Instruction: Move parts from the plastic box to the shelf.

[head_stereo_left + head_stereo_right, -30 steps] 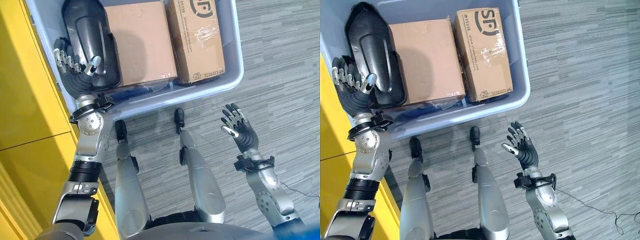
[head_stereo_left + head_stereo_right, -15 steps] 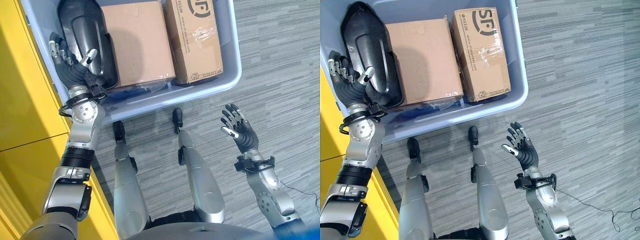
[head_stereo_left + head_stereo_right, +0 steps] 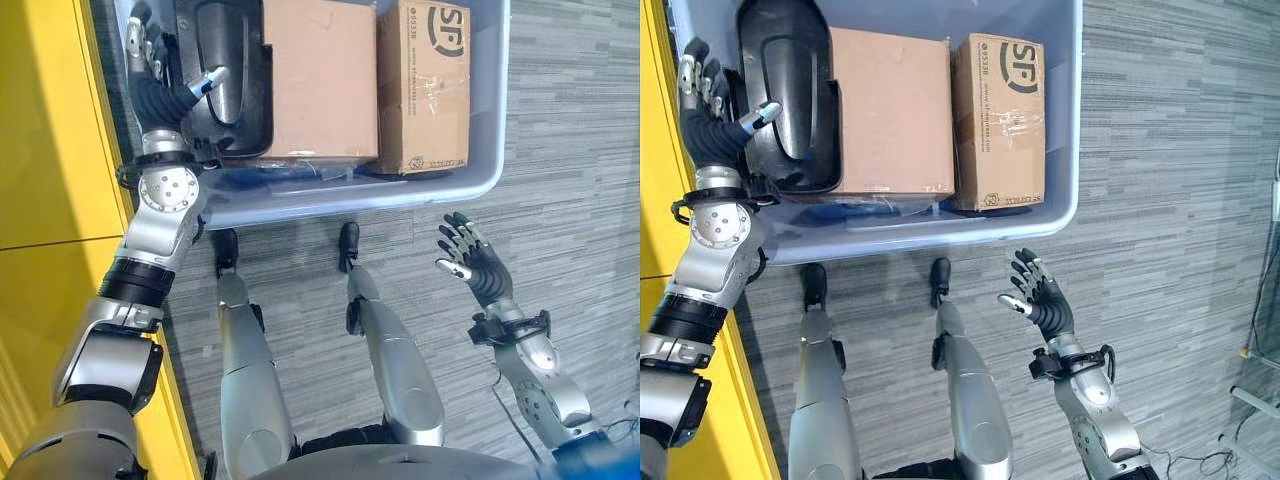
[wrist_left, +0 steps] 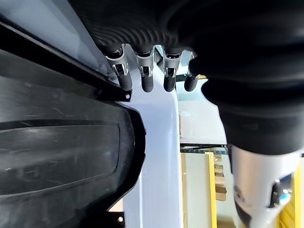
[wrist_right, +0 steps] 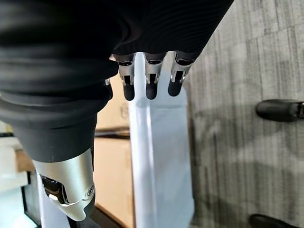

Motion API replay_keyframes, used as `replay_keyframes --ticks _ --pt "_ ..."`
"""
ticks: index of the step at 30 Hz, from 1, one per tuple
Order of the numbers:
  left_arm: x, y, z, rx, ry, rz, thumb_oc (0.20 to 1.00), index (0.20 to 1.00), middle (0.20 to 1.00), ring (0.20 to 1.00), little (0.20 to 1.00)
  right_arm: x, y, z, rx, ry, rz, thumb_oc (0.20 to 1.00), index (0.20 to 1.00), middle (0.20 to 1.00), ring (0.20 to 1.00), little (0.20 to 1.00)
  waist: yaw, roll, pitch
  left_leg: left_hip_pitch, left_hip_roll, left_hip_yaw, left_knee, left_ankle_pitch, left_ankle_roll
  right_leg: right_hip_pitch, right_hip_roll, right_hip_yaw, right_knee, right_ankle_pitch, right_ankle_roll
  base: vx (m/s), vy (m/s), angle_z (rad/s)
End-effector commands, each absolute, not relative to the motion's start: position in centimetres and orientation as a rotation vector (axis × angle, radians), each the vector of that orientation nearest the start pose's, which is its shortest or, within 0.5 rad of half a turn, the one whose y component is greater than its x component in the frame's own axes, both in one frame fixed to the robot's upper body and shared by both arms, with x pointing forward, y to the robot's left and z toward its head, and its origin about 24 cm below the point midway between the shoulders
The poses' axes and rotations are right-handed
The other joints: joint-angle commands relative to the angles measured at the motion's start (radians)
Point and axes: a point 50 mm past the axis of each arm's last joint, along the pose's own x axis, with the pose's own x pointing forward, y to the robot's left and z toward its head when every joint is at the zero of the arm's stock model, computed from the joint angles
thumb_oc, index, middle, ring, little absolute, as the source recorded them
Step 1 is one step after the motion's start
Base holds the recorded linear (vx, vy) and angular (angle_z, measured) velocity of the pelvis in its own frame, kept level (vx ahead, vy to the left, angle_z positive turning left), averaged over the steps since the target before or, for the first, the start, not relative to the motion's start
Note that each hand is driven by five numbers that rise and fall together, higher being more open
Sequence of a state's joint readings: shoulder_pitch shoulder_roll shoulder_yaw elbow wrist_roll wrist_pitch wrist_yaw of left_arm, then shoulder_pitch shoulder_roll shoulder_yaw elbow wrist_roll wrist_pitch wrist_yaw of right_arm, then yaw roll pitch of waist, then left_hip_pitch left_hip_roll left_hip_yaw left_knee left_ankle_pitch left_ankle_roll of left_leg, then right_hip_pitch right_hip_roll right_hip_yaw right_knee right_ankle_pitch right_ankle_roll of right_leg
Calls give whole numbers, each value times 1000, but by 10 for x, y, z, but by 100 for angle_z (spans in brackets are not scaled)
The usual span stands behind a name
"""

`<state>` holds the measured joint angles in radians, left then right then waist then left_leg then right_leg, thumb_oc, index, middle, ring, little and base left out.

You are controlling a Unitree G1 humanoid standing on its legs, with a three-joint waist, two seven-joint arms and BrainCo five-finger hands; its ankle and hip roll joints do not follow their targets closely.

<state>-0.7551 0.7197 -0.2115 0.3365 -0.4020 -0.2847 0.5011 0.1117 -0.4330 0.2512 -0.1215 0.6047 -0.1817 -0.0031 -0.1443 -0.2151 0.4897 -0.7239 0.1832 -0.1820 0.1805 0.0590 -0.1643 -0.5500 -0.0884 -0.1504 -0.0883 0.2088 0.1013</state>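
Inside plastic box, black part under left hand thumb, beside spread fingers, ungripped

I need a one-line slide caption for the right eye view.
Left hand reaches beside the black part in the plastic box; right hand hangs open.

Two cardboard boxes, one black part

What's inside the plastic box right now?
In the plastic box: a black moulded part at the left hand, a plain cardboard box, a printed carton. Whatever lies beneath them is mostly covered.
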Motion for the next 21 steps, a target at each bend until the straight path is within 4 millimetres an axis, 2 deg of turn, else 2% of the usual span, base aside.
replay_keyframes --ticks 1,9,10,13,21 --pt "330 266 296 326 -824 423 1000 1000 1000 1000 1000 231 -182 74 190 -160 202 1000 1000 1000 1000 1000 29 -94 25 41 11 46 9 -65 44 160 -96 -15 128 -209 95 95 -1 2" --pt "341 262 308 485 -782 397 1000 1000 1000 1000 1000 232 -181 74 169 -155 228 1000 1000 1000 1000 1000 22 -116 21 -1 -1 24 24 -67 45 158 -92 -38 120 -208 97 13 28 7" --pt "348 259 311 572 -756 392 1000 1000 1000 1000 1000 232 -181 75 164 -160 238 1000 1000 1000 1000 1000 15 -121 17 -11 -2 20 27 -68 46 151 -91 -38 119 -205 98 -1 44 4" --pt "357 254 314 673 -719 384 1000 1000 1000 1000 1000 232 -182 76 156 -164 245 1000 1000 1000 1000 1000 2 -126 14 -19 0 23 30 -70 48 147 -89 -38 112 -199 101 1 36 5" --pt "371 254 311 690 -642 404 1000 1000 1000 1000 1000 231 -184 80 152 -182 240 1000 1000 1000 1000 1000 -18 -141 12 -43 -2 25 54 -82 51 129 -84 -30 110 -192 103 0 6 0"
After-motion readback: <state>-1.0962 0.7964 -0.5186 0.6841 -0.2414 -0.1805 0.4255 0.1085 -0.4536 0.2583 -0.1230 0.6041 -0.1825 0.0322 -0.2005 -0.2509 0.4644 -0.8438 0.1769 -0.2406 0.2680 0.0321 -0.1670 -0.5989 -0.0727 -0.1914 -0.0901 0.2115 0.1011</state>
